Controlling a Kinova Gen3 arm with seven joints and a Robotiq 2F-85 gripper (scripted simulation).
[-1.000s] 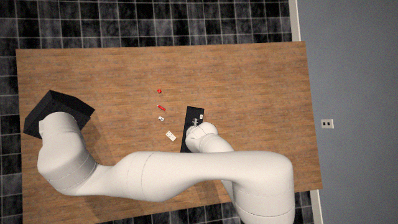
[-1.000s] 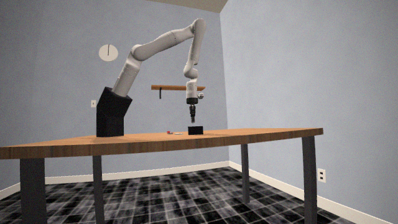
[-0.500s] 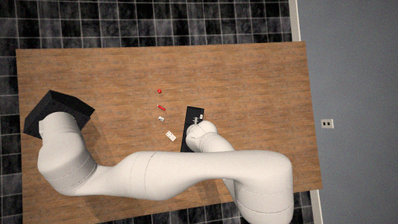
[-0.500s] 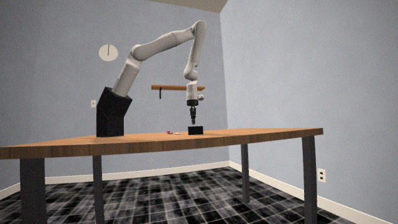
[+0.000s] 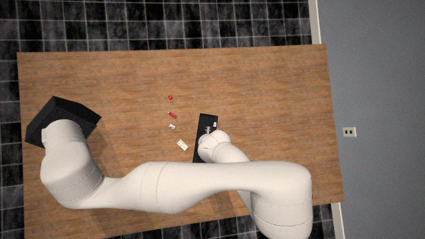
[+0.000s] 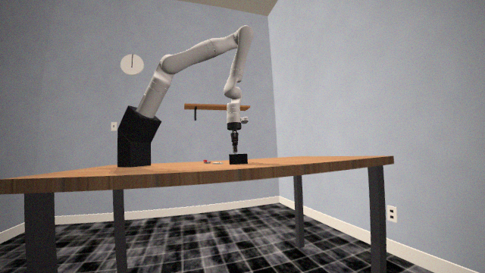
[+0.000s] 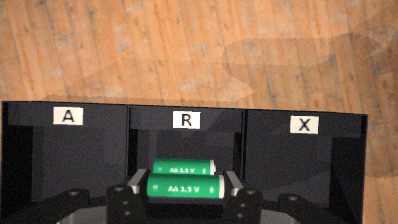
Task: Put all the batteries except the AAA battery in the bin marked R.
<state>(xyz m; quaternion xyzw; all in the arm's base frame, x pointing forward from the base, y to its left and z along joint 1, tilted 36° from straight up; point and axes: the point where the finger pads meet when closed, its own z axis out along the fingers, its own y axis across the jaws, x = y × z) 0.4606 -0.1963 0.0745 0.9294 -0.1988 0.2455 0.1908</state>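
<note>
The jaws are clamped on a green AA battery [image 7: 185,188], hanging directly above the R compartment [image 7: 186,120] of the three-part black bin [image 7: 353,150]. One green AA battery [image 7: 183,166] already lies inside R. I judge release is next: the jaws only need to part. Beside the bin, four small items rest on the desk [image 5: 265,99].
</note>
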